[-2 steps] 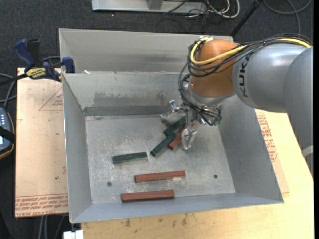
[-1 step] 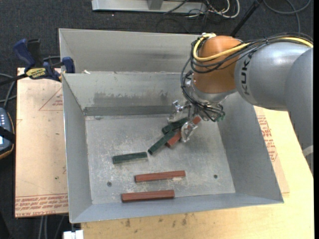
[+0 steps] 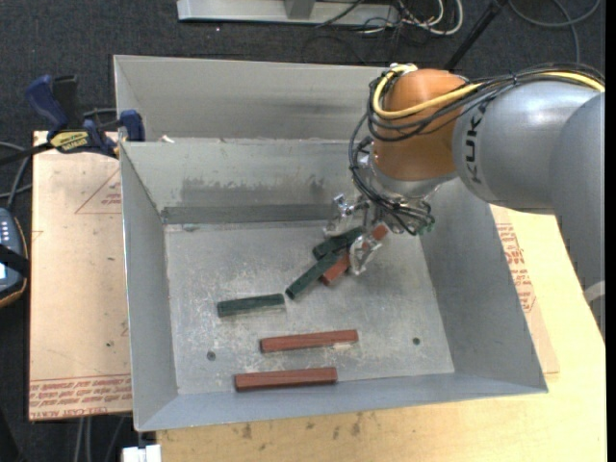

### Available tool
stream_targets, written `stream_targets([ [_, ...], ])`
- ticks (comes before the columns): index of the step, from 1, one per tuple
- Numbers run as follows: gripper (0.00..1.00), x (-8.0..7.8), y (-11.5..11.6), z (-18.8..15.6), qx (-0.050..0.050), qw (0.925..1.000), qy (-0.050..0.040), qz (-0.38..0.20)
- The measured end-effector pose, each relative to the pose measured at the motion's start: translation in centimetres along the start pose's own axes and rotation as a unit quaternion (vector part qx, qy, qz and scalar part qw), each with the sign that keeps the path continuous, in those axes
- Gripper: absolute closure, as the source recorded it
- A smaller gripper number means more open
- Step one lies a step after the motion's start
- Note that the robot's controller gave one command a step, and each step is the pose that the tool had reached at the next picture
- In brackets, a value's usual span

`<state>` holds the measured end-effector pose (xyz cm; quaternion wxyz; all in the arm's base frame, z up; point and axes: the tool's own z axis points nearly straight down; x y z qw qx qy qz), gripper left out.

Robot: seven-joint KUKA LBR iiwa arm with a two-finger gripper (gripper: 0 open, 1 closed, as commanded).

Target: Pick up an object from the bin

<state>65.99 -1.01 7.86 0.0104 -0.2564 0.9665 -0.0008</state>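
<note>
Looking down on your grey bin (image 3: 144, 258): the arm (image 3: 539, 142) comes in from the right and runs off the frame edge. Its orange cover (image 3: 419, 123) hides the wrist and part of the bin's back wall. The gripper (image 3: 351, 234) sits just right of frame centre with its fingers (image 3: 362, 255) spread apart, and nothing is clearly clamped between them.

You've got two long red-brown bars lower centre, the upper bar (image 3: 308, 341) and the front bar (image 3: 286, 379) near the front wall. A flat green bar (image 3: 250, 306) lies left of centre.

At the fingertips is a small overlapping heap:
- a slanted green bar (image 3: 310, 277)
- a short green piece (image 3: 332, 248)
- a red-brown stub (image 3: 335, 273)

Can't tell whether the tips touch any of them. A reddish bit (image 3: 377, 231) under the cover is unreadable.
</note>
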Motion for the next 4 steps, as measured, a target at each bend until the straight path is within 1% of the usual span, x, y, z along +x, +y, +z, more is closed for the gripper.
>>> stream_targets([
  [1,1.00,-0.4,-0.1,-6.4,-0.001,1.0000,0.0050,0.001],
  [2,1.00,-0.3,-0.1,-9.6,-0.003,1.0000,0.0068,0.001],
  [3,1.00,-0.4,-0.1,-7.5,-0.004,0.9999,0.0089,0.002],
  [4,1.00,-0.6,-0.1,-12.1,-0.002,1.0000,0.0059,0.002],
])
